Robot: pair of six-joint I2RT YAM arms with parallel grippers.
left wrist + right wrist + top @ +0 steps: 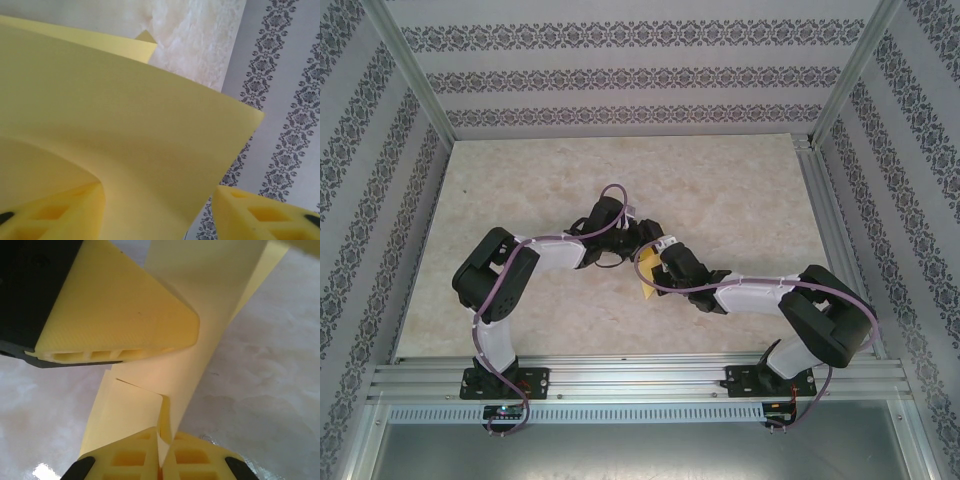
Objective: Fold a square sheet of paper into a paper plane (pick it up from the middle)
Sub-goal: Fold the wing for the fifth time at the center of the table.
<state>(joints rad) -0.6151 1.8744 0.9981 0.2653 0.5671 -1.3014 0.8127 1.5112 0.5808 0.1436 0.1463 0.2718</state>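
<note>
Nearest, an aluminium rail (640, 375) runs along the table's near edge with both arm bases bolted to it, and beyond it the pale marbled table (740, 190) lies bare to the left, right and far side of the arms, giving open room up to the patterned walls (620, 75) that close it in on three sides. The arms bend inward and meet over the middle of the table, where the sheet of paper (648, 288) hangs between them, lifted off the surface and partly folded. The right gripper (163, 432), on the near side, has its jaws pressed together on a lower edge of the sheet, which rises from the pinch as a long creased strip (210, 285). Just beyond, the left gripper (159, 189) stands with its jaws apart; the sheet (125, 110) curves up between its fingers (55, 215), lying against one and leaving a gap to the other, so nothing is clamped there.
</note>
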